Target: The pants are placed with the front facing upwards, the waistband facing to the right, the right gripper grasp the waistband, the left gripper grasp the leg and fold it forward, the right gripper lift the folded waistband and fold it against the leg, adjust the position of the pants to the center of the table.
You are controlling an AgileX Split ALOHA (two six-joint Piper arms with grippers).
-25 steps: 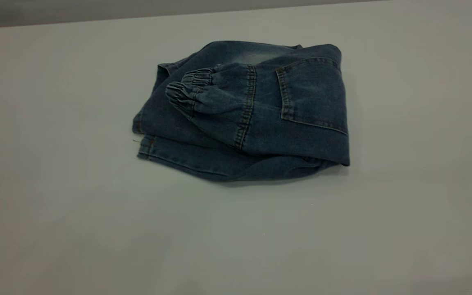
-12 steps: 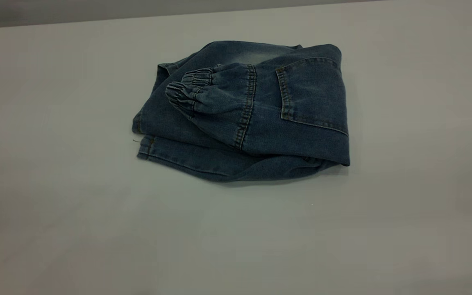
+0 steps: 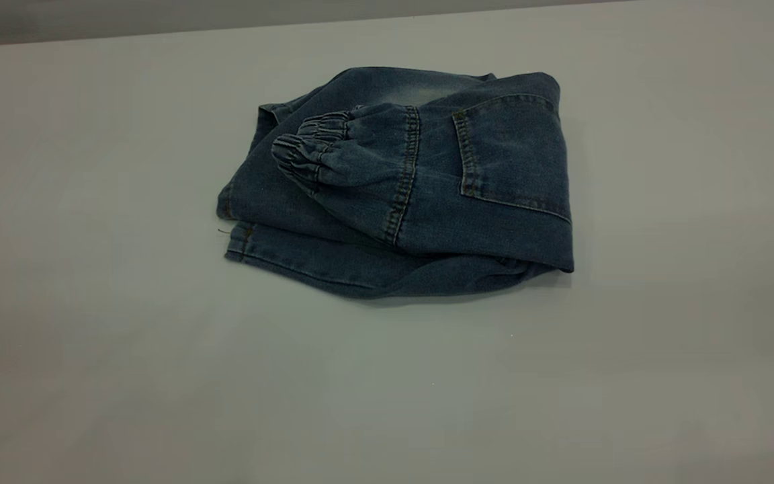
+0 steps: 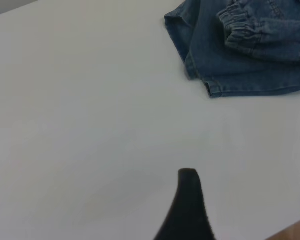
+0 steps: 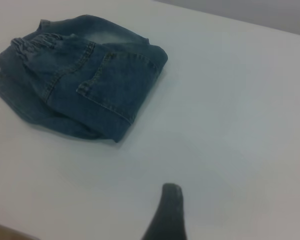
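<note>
The pants lie folded into a compact bundle on the table, slightly back of the middle. The gathered waistband rests on top of the bundle, pointing left, and a back pocket faces up on the right half. Neither gripper shows in the exterior view. My left gripper hangs above bare table, well short of the pants; only one black finger shows, with a wide gap beside it. My right gripper is likewise apart from the pants, one finger showing, open and holding nothing.
The table's far edge runs along the top of the exterior view. A brown strip past the table's near edge shows by the left gripper, and another by the right gripper. Bare tabletop surrounds the pants on all sides.
</note>
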